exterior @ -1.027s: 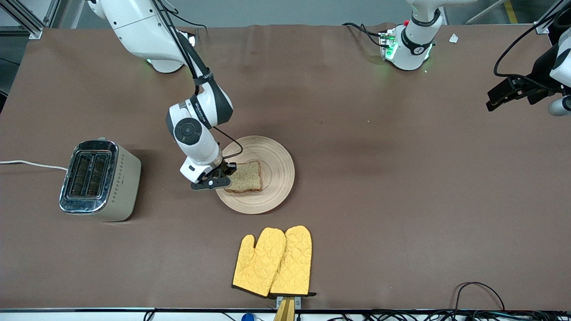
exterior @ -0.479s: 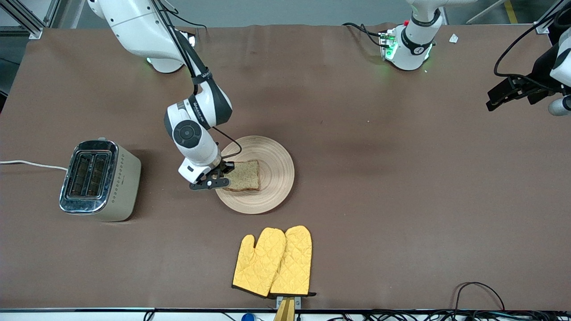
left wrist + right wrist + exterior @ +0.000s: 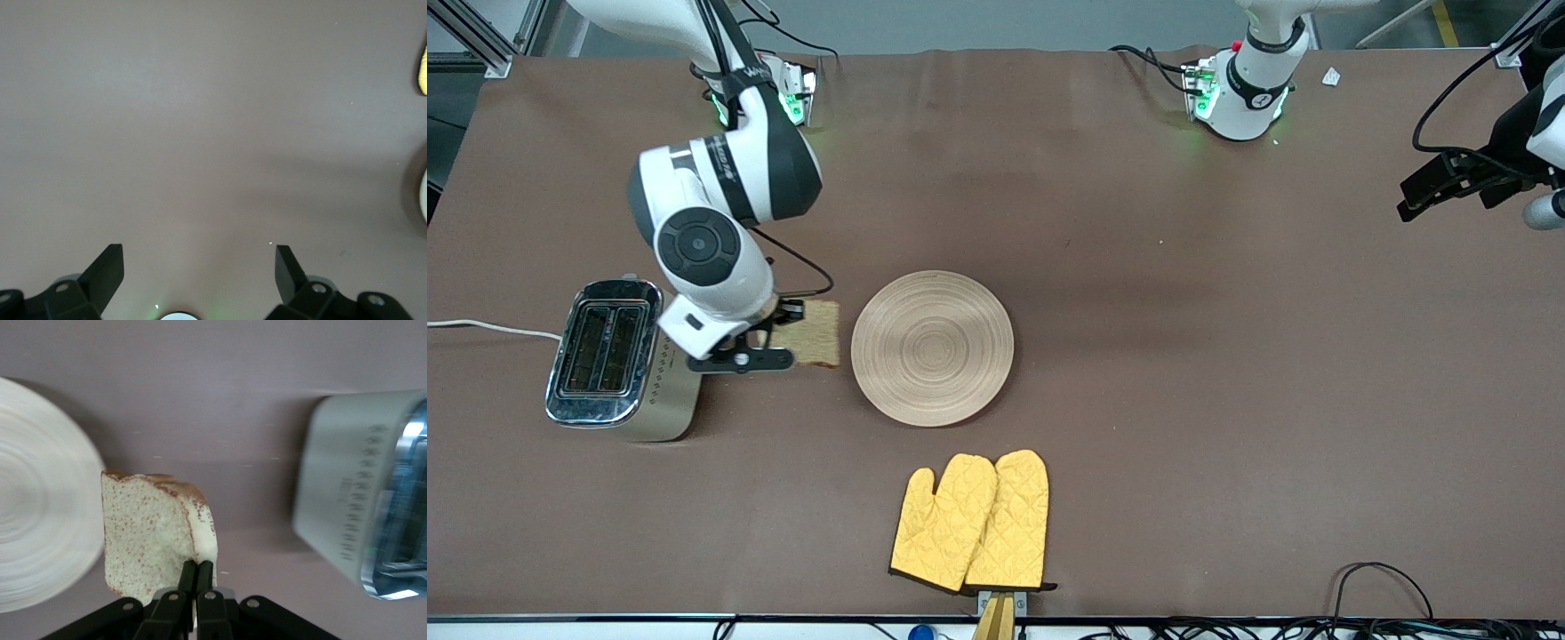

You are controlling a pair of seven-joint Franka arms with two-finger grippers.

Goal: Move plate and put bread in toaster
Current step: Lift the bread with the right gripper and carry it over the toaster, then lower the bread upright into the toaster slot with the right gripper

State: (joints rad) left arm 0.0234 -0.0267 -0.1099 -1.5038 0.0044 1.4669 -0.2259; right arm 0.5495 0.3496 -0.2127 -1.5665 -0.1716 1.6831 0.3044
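My right gripper (image 3: 775, 336) is shut on one edge of the bread (image 3: 816, 333), a speckled light-brown slice with a darker crust, and holds it in the air between the toaster (image 3: 624, 359) and the plate (image 3: 932, 348). The right wrist view shows the pinched bread (image 3: 150, 533) with the round wooden plate (image 3: 40, 527) to one side and the cream toaster (image 3: 353, 500) with its chrome top to the other. The plate lies bare near the table's middle. My left gripper (image 3: 198, 263) is open over bare table at the left arm's end, where that arm (image 3: 1458, 182) waits.
A pair of yellow oven mitts (image 3: 974, 522) lies nearer to the front camera than the plate. The toaster's white cord (image 3: 489, 327) runs off the right arm's end of the table. Cables (image 3: 1383, 587) lie along the front edge.
My right gripper has lifted the bread off the plate and carried it toward the toaster. The plate now lies bare. The left arm has not moved.
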